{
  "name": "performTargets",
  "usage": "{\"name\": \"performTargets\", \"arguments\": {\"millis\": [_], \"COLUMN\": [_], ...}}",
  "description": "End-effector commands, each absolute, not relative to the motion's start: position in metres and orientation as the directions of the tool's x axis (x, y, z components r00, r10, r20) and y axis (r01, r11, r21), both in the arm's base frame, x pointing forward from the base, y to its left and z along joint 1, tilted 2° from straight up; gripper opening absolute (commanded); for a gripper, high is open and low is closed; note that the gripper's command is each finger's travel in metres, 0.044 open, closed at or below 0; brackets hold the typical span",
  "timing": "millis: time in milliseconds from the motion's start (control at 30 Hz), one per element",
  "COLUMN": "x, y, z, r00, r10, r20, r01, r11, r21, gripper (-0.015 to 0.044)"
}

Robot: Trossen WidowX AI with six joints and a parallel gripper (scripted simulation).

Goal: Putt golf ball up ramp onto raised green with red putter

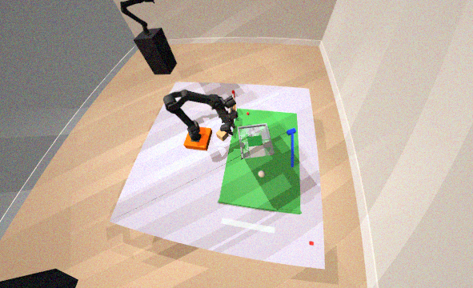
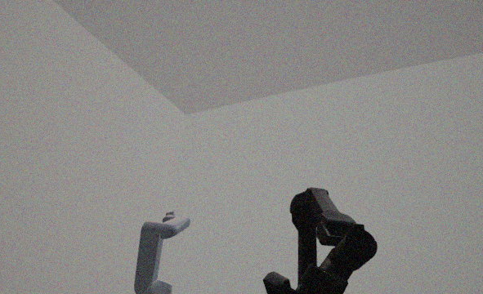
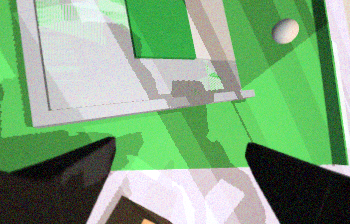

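Observation:
My gripper [image 1: 233, 123] [image 3: 182, 146] is open and empty, over the near edge of the green mat [image 1: 236, 188] [image 3: 286, 135]. The red putter [image 1: 233, 92] shows only as a small red part beyond the arm; the rest is hidden or too small to tell. The pale golf ball [image 1: 261, 174] [image 3: 285, 31] lies on the mat, beside the ramp's walled structure. The raised green [image 1: 254, 141] [image 3: 166, 32] is a darker green square inside the grey-white frame [image 1: 240, 148] [image 3: 30, 90]. The exterior view does not show the putter, ball or green.
A blue putter [image 1: 292, 150] lies along the mat's far side. A wooden block [image 1: 222, 135] sits near my gripper. Small red cubes [image 1: 247, 114] [image 1: 311, 242] and a white strip [image 1: 248, 225] are also in view. Another black arm stands on a black pedestal [image 1: 156, 52].

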State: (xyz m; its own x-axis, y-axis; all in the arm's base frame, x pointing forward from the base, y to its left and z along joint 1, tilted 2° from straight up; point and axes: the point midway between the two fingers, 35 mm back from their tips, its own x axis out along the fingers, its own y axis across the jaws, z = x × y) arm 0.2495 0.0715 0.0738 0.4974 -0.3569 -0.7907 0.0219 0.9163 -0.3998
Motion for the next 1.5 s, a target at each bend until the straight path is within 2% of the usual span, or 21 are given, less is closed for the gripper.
{"name": "performTargets", "arguments": {"millis": [0,100,200,333,433,533,600,1467], "x": [0.249,0.248,0.244,0.236,0.23,0.225,0.224,0.224], "y": [0.073,0.093,0.12,0.155,0.18,0.202,0.207,0.217], "z": [0.073,0.07,0.07,0.079,0.093,0.112,0.117,0.097], "r00": [0.493,0.432,0.341,0.205,0.1,0.003,-0.019,-0.02], "r10": [-0.349,-0.228,-0.063,0.165,0.333,0.483,0.516,0.517], "r20": [-0.797,-0.872,-0.938,-0.965,-0.938,-0.876,-0.856,-0.856], "r01": [0.003,-0.255,-0.561,-0.861,-0.977,-0.997,-0.99,-0.99], "r11": [0.917,0.897,0.788,0.5,0.213,-0.069,-0.131,-0.131], "r21": [-0.399,-0.361,-0.256,-0.097,-0.028,-0.041,-0.057,-0.057], "gripper": [0.0426,0.044,0.044,0.044,0.044,0.044,0.044,0.044]}}
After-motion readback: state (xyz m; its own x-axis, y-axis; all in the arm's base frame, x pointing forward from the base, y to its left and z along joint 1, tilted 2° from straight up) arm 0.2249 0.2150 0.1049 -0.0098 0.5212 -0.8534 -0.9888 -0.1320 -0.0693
